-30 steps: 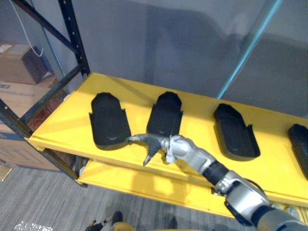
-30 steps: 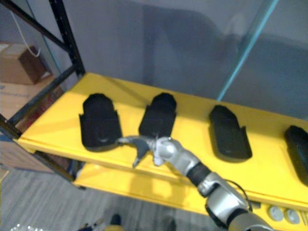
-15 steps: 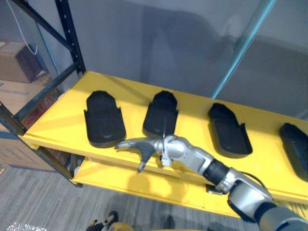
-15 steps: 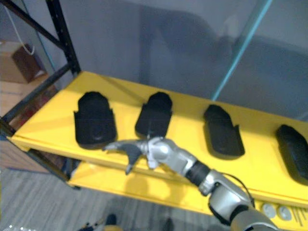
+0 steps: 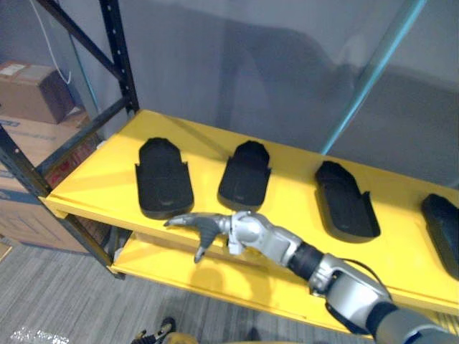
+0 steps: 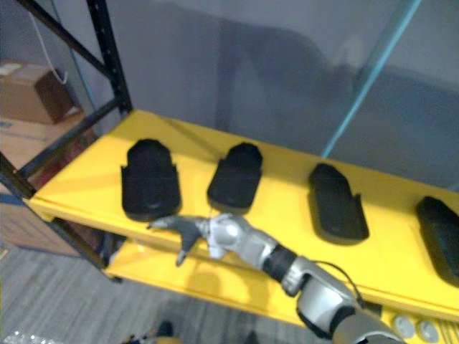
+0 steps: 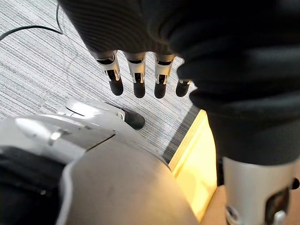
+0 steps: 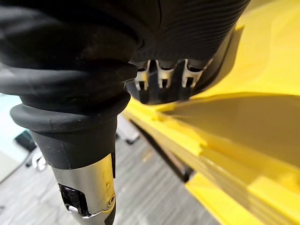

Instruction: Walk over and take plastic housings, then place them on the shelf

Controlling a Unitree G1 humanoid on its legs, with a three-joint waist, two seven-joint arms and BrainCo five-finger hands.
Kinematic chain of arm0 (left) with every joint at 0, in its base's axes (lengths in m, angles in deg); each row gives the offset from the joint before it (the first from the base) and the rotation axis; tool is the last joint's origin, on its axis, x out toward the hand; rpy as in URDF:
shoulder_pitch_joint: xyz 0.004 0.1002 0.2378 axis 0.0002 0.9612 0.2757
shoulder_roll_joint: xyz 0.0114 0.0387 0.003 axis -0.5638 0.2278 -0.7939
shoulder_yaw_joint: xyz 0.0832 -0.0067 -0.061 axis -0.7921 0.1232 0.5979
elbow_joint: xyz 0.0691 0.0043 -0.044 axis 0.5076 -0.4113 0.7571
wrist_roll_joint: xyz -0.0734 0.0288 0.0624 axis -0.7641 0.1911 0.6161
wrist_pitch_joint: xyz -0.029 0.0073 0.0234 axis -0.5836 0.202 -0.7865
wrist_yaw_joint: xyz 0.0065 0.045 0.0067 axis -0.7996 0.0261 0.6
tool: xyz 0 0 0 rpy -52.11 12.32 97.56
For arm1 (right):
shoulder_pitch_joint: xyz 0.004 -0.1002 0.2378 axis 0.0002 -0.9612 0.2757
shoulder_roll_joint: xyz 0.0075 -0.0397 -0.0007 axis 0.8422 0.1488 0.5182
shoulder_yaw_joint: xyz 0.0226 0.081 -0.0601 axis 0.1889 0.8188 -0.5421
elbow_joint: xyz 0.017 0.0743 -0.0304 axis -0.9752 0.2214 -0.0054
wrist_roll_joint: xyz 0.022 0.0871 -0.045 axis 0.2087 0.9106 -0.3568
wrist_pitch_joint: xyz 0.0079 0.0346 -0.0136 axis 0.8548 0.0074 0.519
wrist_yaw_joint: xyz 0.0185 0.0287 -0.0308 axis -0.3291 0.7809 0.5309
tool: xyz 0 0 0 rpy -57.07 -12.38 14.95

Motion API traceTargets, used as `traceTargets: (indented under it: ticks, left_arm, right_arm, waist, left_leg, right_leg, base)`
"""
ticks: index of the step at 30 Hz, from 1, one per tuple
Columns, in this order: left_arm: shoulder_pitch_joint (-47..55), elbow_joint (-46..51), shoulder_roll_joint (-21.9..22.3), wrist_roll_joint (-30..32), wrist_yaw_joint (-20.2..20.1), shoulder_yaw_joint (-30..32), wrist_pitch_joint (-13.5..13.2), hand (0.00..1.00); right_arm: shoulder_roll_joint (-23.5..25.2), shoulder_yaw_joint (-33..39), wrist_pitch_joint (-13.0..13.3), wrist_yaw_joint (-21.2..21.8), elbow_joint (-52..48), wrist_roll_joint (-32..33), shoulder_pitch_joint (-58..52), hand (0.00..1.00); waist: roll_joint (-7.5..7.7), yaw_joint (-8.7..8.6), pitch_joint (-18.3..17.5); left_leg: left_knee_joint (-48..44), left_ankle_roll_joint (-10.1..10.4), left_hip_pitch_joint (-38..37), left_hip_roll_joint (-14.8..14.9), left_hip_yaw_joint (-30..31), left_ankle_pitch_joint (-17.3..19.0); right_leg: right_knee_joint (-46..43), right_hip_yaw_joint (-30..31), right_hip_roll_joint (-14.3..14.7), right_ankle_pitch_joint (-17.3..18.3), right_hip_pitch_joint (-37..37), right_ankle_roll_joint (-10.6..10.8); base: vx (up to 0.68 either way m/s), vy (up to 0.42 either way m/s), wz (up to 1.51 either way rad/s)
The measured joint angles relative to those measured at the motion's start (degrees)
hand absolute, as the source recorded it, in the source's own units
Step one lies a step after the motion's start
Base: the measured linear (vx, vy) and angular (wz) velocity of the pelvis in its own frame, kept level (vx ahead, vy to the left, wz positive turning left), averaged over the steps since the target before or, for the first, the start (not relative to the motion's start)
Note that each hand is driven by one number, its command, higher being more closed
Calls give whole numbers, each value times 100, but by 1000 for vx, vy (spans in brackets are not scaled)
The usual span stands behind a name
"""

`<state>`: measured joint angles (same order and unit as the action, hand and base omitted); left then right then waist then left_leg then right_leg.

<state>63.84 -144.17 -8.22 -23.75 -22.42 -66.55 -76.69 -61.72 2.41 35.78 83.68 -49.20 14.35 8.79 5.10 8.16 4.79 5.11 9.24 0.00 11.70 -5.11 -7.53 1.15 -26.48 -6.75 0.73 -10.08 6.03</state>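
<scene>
1. A yellow shelf (image 5: 107,168) spans the scene, its flat deck a bright, even yellow.
2. Just beneath the shelf's front edge sits a second yellow deck (image 5: 251,283).
3. At the shelf's left end a black steel upright (image 5: 120,57) rises, and a black diagonal brace (image 5: 72,31) slants up and away from it.
4. Behind the shelf stands a plain grey wall (image 5: 215,64).
5. A teal pole (image 5: 376,72) leans up from the shelf's back edge, right of its middle.
6. Left of the shelf, cardboard boxes (image 5: 25,93) are stacked.
7. Below the shelf lies grey streaked carpet (image 5: 57,301).
</scene>
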Motion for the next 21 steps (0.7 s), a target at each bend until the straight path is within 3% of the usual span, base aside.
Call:
traceTargets:
  ticks: [13, 18, 21]
  left_arm:
    - [156, 79, 59, -11, 9, 23, -20, 0]
    - [153, 113, 101, -14, 1, 48, -137, 0]
    - [150, 123, 125, -12, -7, 50, -196, 0]
  right_arm:
    - [398, 592, -489, -1004, 574, -376, 140, 0]
    - [439, 593, -431, -1168, 577, -372, 183, 0]
    - [491, 591, -200, -1120, 579, -311, 183, 0]
  waist:
    - [-29, 78, -1]
    - [-54, 81, 15]
    - [-80, 80, 33]
  left_leg:
    - [0, 0, 10, -23, 72, -15]
    - [0, -26, 15, -23, 76, 2]
    - [1, -31, 12, -23, 73, 8]
  right_leg:
    - [0, -44, -5, 0, -23, 1]
    - [1, -48, -4, 2, -33, -1]
    - [6, -47, -4, 5, -56, -1]
  base:
    - [2, -4, 2]
    - [0, 0, 0]
    - [0, 0, 0]
